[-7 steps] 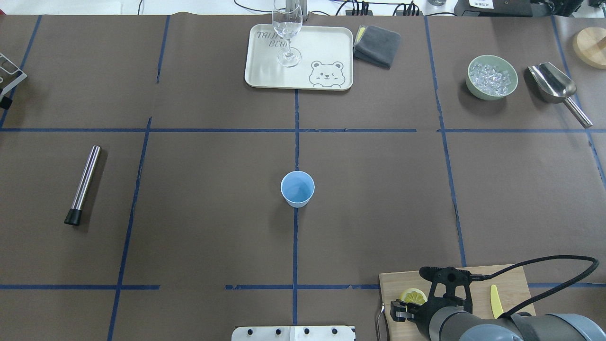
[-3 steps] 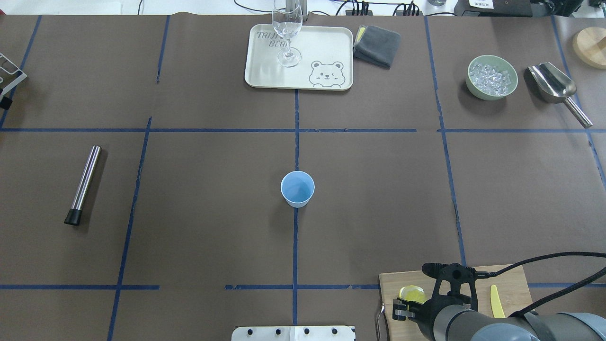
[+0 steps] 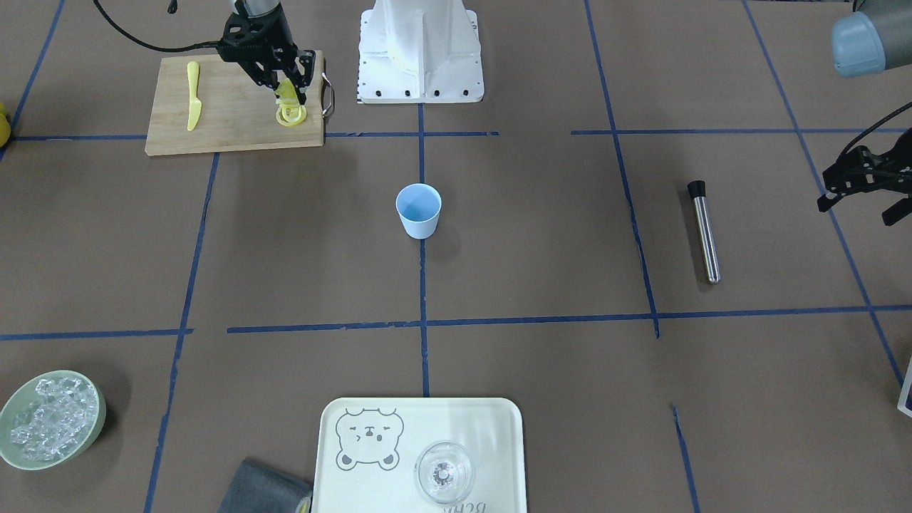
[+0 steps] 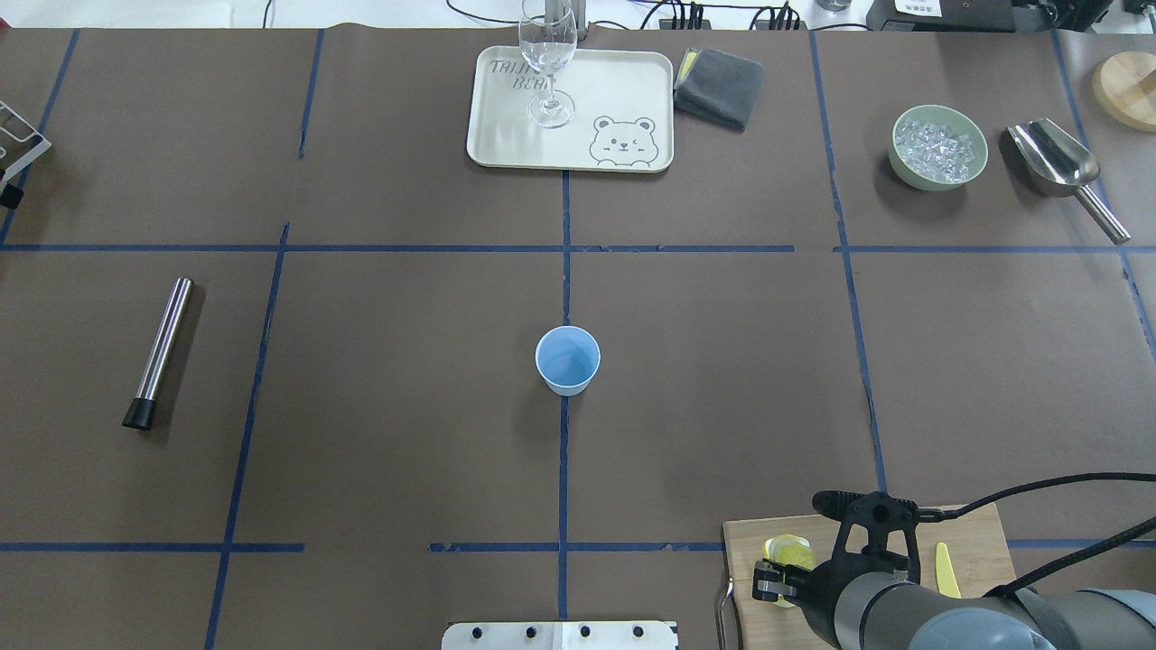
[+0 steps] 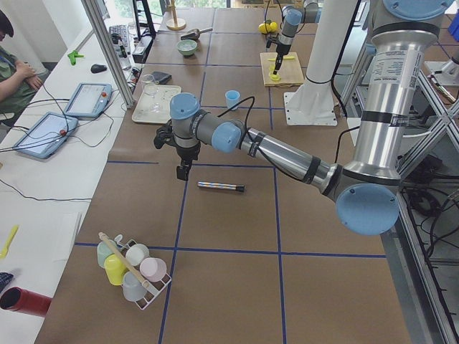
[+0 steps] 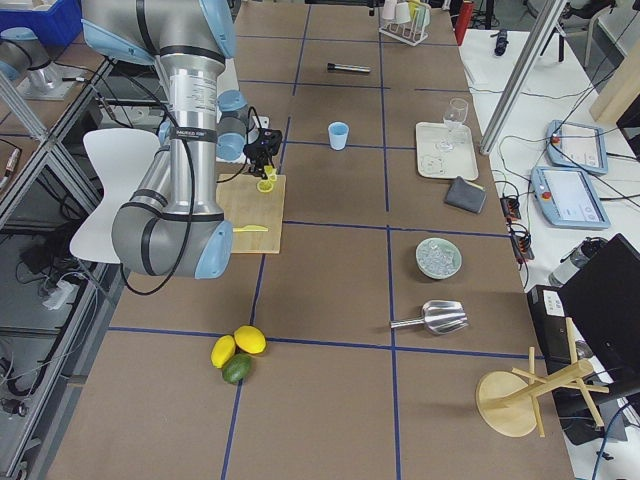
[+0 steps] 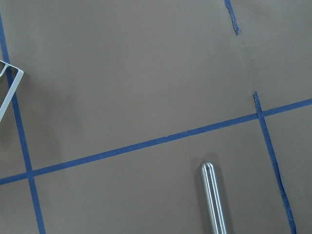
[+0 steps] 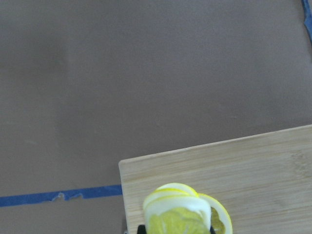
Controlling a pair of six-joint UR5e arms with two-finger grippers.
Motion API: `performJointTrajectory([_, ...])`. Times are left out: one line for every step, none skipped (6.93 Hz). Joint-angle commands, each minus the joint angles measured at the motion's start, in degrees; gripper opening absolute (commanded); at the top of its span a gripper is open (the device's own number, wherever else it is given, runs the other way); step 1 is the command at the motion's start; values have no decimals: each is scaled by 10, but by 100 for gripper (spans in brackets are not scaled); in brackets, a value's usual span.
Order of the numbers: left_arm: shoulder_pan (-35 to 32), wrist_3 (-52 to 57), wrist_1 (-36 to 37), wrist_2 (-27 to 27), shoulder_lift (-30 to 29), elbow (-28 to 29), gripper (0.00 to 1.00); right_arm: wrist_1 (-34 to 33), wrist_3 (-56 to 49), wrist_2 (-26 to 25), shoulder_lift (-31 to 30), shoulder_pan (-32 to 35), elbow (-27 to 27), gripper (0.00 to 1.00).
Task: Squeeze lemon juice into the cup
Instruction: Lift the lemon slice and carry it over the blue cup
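Observation:
My right gripper [image 3: 283, 84] is shut on a small stack of yellow lemon [image 3: 286, 95] slices and holds it on edge just above the wooden cutting board [image 3: 228, 107]. In the right wrist view the lemon [image 8: 175, 212] sits between the fingers at the bottom edge. A twin slice [image 3: 291, 116] lies on the board under it. The light-blue cup [image 4: 567, 359] stands upright at the table's centre, well away from the board. At the table's left side my left gripper [image 3: 866, 191] hangs open with nothing in it, above the paper.
A yellow knife [image 4: 946, 574] lies on the board. A steel muddler [image 4: 161, 352] lies at the left. At the far edge are a tray [image 4: 632, 90] with a glass [image 4: 549, 63], a grey cloth [image 4: 720, 86], a bowl of ice [image 4: 937, 147] and a scoop [image 4: 1057, 162].
The stack of lemon slices lay flat on the board; my right gripper has shut on it and raised it on edge, shifting slightly right.

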Motion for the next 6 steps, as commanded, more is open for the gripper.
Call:
performJointTrajectory([0, -1, 0, 0, 1, -1, 100, -2, 0, 17, 2, 34, 31, 25])
performJointTrajectory([0, 0, 0, 0, 1, 0, 100, -2, 0, 54, 12, 73, 37, 25])
performJointTrajectory([0, 0, 0, 0, 1, -1, 100, -2, 0, 73, 38, 86, 32, 25])
performJointTrajectory([0, 0, 0, 0, 1, -1, 100, -3, 0, 74, 75, 94, 20, 25])
performJointTrajectory([0, 0, 0, 0, 2, 0, 100, -8, 0, 74, 123, 114, 4, 25])
performJointTrajectory([0, 0, 0, 0, 2, 1, 100, -16, 0, 74, 202, 135, -44, 25])
